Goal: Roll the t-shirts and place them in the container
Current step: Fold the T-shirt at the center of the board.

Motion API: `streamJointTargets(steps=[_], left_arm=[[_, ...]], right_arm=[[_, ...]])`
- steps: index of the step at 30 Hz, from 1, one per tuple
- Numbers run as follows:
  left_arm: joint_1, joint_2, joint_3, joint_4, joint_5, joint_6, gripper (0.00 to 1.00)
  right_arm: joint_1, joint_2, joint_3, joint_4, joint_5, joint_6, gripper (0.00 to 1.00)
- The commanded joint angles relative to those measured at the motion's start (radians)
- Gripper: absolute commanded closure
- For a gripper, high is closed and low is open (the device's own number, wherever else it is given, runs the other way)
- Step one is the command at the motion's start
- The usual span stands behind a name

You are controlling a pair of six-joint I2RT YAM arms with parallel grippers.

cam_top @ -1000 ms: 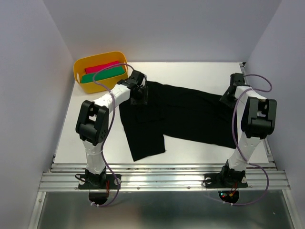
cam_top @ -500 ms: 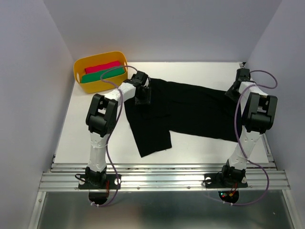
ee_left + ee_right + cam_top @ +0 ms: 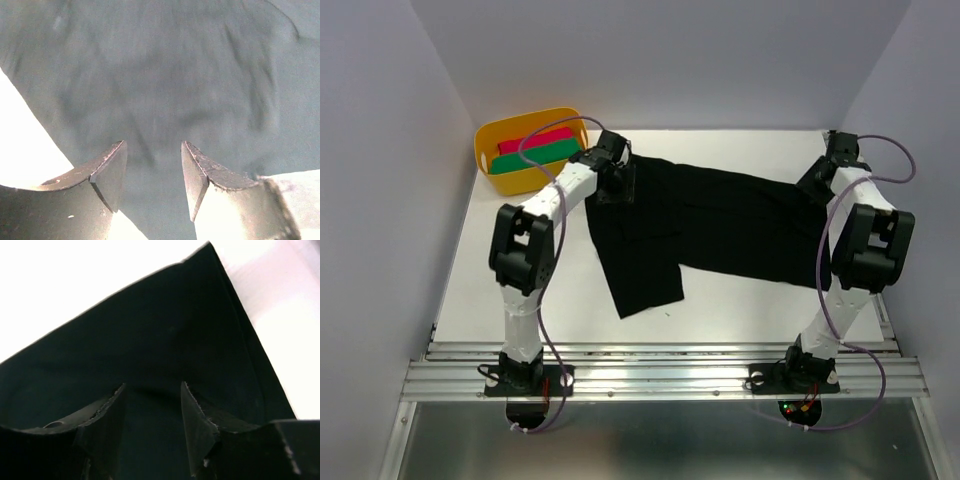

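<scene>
Your left arm [image 3: 532, 232] reaches far forward, left gripper [image 3: 152, 150] aimed down, jaws standing apart. Your right arm [image 3: 866, 240] stretches forward too, right gripper [image 3: 152, 390] aimed down, jaws likewise apart.

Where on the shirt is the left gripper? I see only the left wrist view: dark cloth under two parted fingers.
Observer: The left gripper is at the far left corner of the shirt, close to a yellow tub.
Operator: Where is the right one?
Observer: The right gripper is at the far right corner, its jaws also apart over the cloth.
Operator: Does the shirt lie flat?
Observer: Mostly spread out. One flap reaches toward the near side, on the left.
</scene>
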Motion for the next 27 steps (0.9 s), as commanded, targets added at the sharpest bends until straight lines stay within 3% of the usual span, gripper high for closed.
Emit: streamJointTargets(steps=[1,5,7,11,19,27], left_arm=[[-0.005,-0.270,-0.142,0.000,-0.020,-0.040,0.41],[-0.020,-0.459,-0.359,0.025,-0.036,-0.129,0.41],[-0.040,-0.540,-0.487,0.040,-0.035,-0.196,0.41],[-0.130,-0.640,-0.685,0.051,-0.018,-0.337,0.33],[-0.275,-0.815,-0.951,0.098,0.061,-0.551,0.27],[-0.399,-0.817,-1.089,0.177,0.086,-0.682,0.31]], right_arm=[[0.013,-0.199,-0.050,0.000,-0.038,-0.020,0.47],[0.024,-0.310,-0.167,0.004,-0.064,-0.011,0.42],[0.049,-0.366,-0.216,0.015,-0.085,-0.006,0.34],[0.112,-0.429,-0.323,0.004,-0.074,-0.011,0.27],[0.193,-0.547,-0.472,-0.014,-0.080,0.001,0.24],[0.202,-0.618,-0.517,-0.037,-0.090,-0.006,0.23]])
